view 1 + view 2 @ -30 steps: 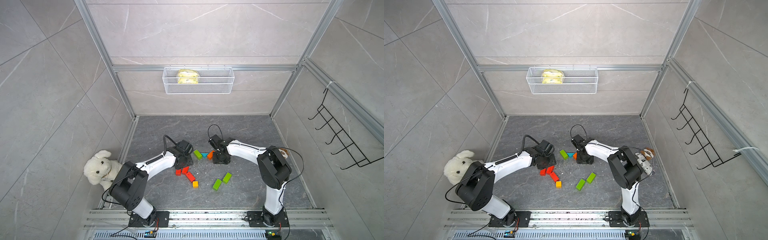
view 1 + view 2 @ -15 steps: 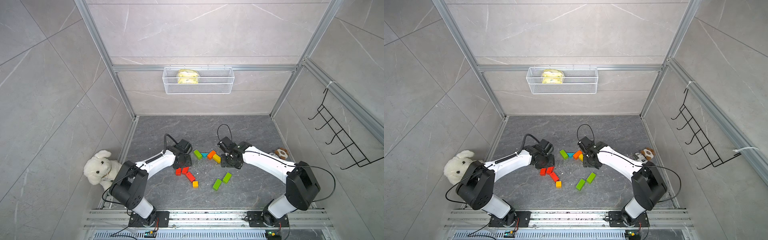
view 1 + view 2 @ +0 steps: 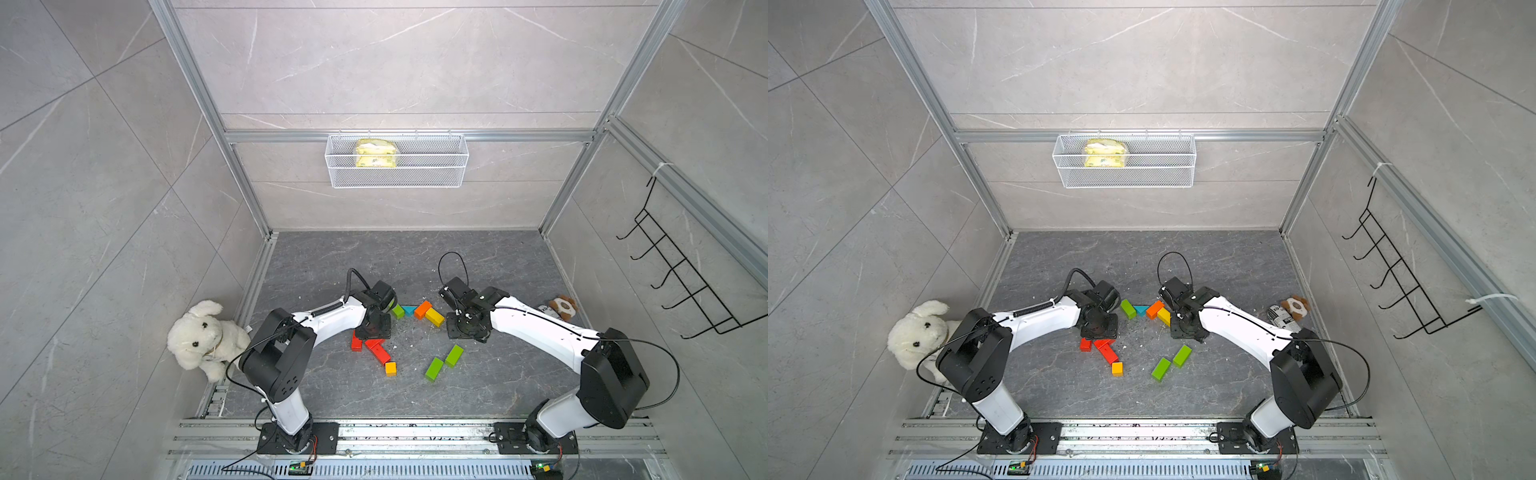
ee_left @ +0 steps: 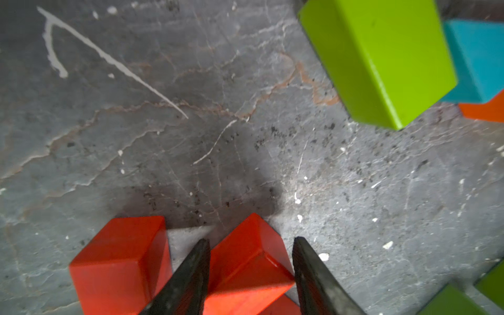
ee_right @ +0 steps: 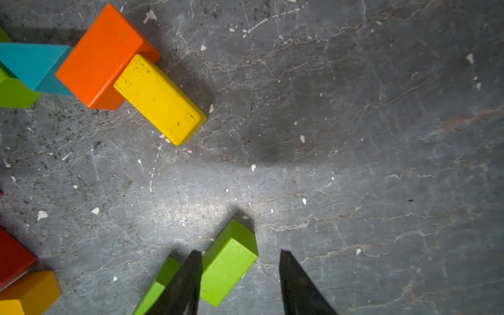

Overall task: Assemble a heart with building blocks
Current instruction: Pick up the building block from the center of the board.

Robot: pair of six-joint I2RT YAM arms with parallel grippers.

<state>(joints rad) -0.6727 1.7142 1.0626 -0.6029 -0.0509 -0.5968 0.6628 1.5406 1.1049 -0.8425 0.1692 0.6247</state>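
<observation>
The building blocks lie on the dark floor. A green oblong (image 3: pixel 397 311), the teal triangle (image 3: pixel 409 309), an orange oblong (image 3: pixel 422 309) and a yellow oblong (image 3: pixel 434 316) form a touching row. My left gripper (image 4: pixel 251 240) is half open around a red block (image 4: pixel 245 261), with a second red block (image 4: pixel 122 259) beside it. A yellow-orange cube (image 3: pixel 390 368) lies at the end of the red ones. My right gripper (image 5: pixel 240 251) is part open above the table, behind a green block (image 5: pixel 229 261); neither finger touches it. Its green twin (image 5: pixel 161 281) lies beside it. No closed heart outline shows.
A white plush dog (image 3: pixel 203 336) sits outside the left rail. A small brown toy (image 3: pixel 561 307) lies near the right wall. A wire basket (image 3: pixel 397 162) hangs on the back wall and a black hook rack (image 3: pixel 673 270) on the right wall.
My right arm has risen beside the orange and yellow blocks. The left jaws have narrowed around the red block.
</observation>
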